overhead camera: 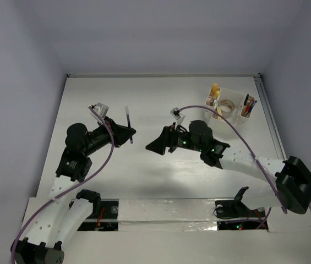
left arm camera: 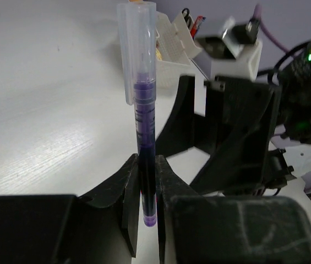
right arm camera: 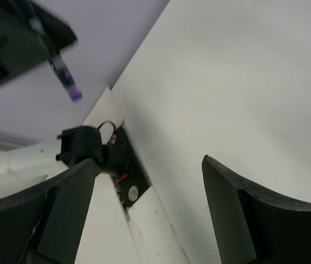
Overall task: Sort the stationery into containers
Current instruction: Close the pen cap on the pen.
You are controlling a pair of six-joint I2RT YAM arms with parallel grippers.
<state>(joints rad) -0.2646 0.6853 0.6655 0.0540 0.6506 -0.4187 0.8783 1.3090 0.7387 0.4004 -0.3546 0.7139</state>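
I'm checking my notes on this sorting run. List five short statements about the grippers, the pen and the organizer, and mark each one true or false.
1. The left gripper is shut on a purple pen. True.
2. The right gripper holds a roll of tape. False: its jaws stand wide open with nothing between them.
3. The organizer stands at the far right of the table. True.
4. The purple pen lies flat on the table. False: it is held up off the table, with its clear-capped end sticking out past the left gripper's fingers.
5. The organizer is empty. False: it already holds a tape roll and some pens.
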